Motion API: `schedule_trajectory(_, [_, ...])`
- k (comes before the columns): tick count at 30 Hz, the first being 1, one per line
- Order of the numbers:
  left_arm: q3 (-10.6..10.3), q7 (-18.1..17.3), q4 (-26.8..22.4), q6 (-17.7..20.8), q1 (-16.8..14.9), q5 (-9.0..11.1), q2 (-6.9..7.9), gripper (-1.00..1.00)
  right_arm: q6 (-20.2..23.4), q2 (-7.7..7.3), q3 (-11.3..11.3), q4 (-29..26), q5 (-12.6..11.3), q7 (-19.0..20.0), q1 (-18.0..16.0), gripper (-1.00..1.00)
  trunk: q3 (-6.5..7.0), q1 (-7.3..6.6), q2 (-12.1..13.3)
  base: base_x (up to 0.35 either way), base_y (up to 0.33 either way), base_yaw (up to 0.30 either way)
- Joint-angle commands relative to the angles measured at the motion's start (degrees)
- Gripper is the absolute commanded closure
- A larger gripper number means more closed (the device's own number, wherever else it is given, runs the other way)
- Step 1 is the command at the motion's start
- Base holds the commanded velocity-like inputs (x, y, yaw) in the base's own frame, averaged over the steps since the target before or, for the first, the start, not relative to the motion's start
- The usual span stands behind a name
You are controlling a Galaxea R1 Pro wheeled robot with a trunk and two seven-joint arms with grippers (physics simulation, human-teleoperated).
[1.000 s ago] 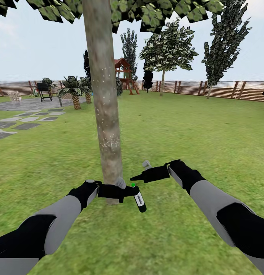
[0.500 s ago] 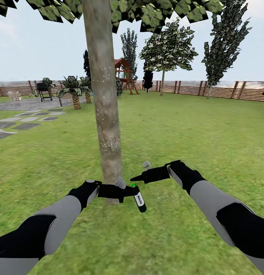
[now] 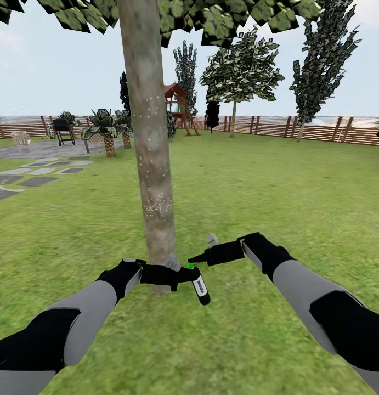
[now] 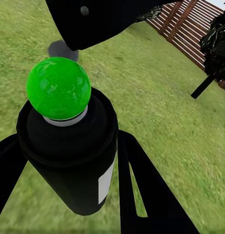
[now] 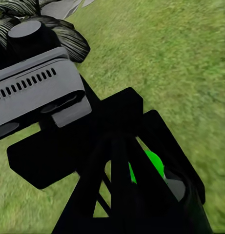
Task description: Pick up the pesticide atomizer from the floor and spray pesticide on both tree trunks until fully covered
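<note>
A thick grey-brown tree trunk (image 3: pixel 151 137) rises just ahead, left of centre, speckled with white dots around mid height. At its foot my left gripper (image 3: pixel 184 274) is shut on the pesticide atomizer (image 3: pixel 199 286), a black bottle with a white label and a green cap (image 4: pixel 58 87). The black fingers (image 4: pixel 141 190) clamp the bottle's sides. My right gripper (image 3: pixel 192 257) hovers just above the green cap, its fingers (image 5: pixel 119 190) drawn together to a point with nothing held. The cap (image 5: pixel 152 165) shows just behind them.
Green lawn (image 3: pixel 277 186) spreads all around. Stepping stones and a paved patio (image 3: pixel 41 151) with a grill lie at the far left beside low palm-like plants (image 3: pixel 104 129). A play tower (image 3: pixel 178 107), a leafy tree (image 3: pixel 241 71) and dark conifers stand before the slat fence (image 3: pixel 332 129).
My right gripper has eased slightly down and right above the green cap. The left gripper, the atomizer and the view have stayed put.
</note>
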Motion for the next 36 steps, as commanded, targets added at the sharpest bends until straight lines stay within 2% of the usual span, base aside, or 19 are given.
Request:
schedule_trajectory(1, [0.2,-0.1,-0.1,0.0,0.0,-0.3,-0.01,1.00,0.5,-0.05,0.4,0.1,-0.5,0.0,-0.1,1.00,-0.10,0.02,-0.1,0.000,0.000,0.000])
schedule_trajectory(11, [0.2,-0.1,0.0,-0.1,0.0,-0.3,-0.01,1.00,0.5,-0.09,0.4,0.2,-0.5,-0.2,-0.1,1.00,-0.10,0.02,-0.1,0.000,0.000,0.000])
schedule_trajectory(14, [0.3,-0.1,0.0,-0.1,0.0,-0.3,-0.01,1.00,0.5,-0.53,0.1,0.2,-0.6,-3.7,-0.1,1.00,-0.10,0.02,-0.1,0.000,0.000,0.000])
schedule_trajectory(15, [0.3,-0.1,0.0,-0.1,0.0,-0.3,-0.01,1.00,0.5,-1.22,0.0,0.2,-0.6,-5.2,-0.1,1.00,-0.10,0.02,-0.1,0.000,0.000,0.000])
schedule_trajectory(20, [0.4,-0.1,0.0,-0.1,0.0,-0.3,0.00,1.00,0.4,-6.89,-0.4,-0.6,-0.7,-14.8,-0.4,1.00,-0.10,0.02,-0.1,0.000,0.000,0.000])
schedule_trajectory(21, [0.5,-0.1,0.0,-0.1,0.0,-0.3,0.01,1.00,-0.4,-8.17,-0.5,-0.9,-0.7,-18.1,-0.4,1.00,-0.10,0.02,-0.1,0.000,0.000,0.000])
schedule_trajectory(24, [0.7,-0.1,0.0,-0.1,0.0,-0.4,0.08,1.00,-3.8,-10.52,-0.5,-1.1,-0.7,-27.1,-0.4,1.00,-0.10,0.02,-0.1,0.000,0.000,0.000])
schedule_trajectory(26, [0.8,0.0,0.0,-0.2,0.0,-0.5,0.13,1.00,-5.1,-11.59,-2.0,-1.1,-0.8,-34.8,-0.4,1.00,-0.10,0.02,-0.1,0.000,0.000,0.000])
schedule_trajectory(27, [0.8,0.2,0.0,-0.2,0.0,-0.6,0.15,1.00,-7.6,-12.29,-4.9,-0.8,-0.7,-41.8,-0.4,1.00,-0.10,0.02,-0.1,0.000,0.000,0.000])
schedule_trajectory(30, [0.8,1.3,0.2,-0.2,0.0,-0.6,0.33,1.00,-12.6,-13.70,-6.8,3.4,-0.7,-51.3,-0.2,1.00,-0.10,0.02,-0.1,0.000,0.000,0.000])
schedule_trajectory(31, [0.8,2.9,0.4,-0.2,0.0,-0.7,0.46,1.00,-14.9,-13.88,-7.0,5.6,-0.7,-52.9,-0.2,-1.00,-0.10,0.02,-0.1,0.000,0.000,0.000])
schedule_trajectory(33, [0.9,12.1,0.7,-0.1,0.0,-0.6,0.60,1.00,-21.1,-14.09,-7.2,12.2,-0.7,-55.1,-0.1,-1.00,-0.10,0.02,-0.1,0.000,0.000,0.000])
schedule_trajectory(36, [0.9,26.6,3.5,-0.3,0.0,-0.3,0.54,1.00,-25.4,-14.16,-7.3,18.2,-0.7,-56.0,0.4,-1.00,-0.10,0.02,-0.1,0.000,0.000,0.000])
